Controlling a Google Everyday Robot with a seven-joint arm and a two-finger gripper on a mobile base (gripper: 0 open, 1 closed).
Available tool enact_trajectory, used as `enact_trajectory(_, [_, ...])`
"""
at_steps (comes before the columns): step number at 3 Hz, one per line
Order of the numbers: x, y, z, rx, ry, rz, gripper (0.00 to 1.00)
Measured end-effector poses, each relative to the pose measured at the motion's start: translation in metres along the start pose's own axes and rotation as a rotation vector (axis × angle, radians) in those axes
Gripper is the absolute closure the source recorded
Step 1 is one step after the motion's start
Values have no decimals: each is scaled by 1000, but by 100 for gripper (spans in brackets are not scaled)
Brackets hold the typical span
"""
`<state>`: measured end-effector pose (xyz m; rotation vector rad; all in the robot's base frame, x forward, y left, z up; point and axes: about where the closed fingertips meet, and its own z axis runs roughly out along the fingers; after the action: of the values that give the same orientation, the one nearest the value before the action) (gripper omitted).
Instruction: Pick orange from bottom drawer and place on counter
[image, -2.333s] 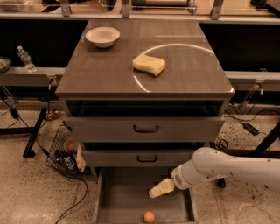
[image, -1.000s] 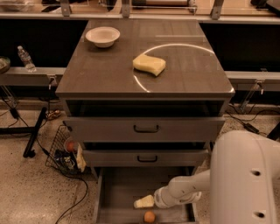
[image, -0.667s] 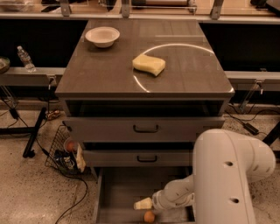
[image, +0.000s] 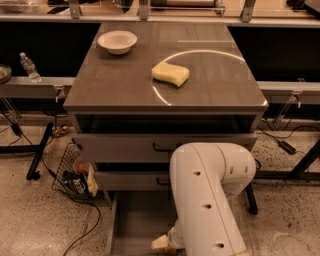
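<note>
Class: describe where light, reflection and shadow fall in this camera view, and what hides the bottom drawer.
Camera view: the counter shows a bright curved reflection, its front edge glinting; the recess beneath lies in deep shadow; the bottom drawer is dim and largely hidden by the white arm, whose gripper sits inside it at the frame's bottom.

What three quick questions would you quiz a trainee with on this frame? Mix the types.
1. True or false: the yellow sponge lies on the counter.
2. Where is the gripper? A) above the counter B) down in the bottom drawer C) at the top drawer's handle
3. What stands at the counter's rear left?

Key: 1 true. 2 B; it sits low in the drawer, at the picture's lower edge. 3 the white bowl.
</note>
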<state>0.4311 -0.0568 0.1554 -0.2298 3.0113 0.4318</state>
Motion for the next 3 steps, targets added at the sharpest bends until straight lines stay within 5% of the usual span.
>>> enact_trajectory(1, [13,7,19,49,34,-17,0])
enact_trajectory(3, [18,11,39,121,35,-4,47])
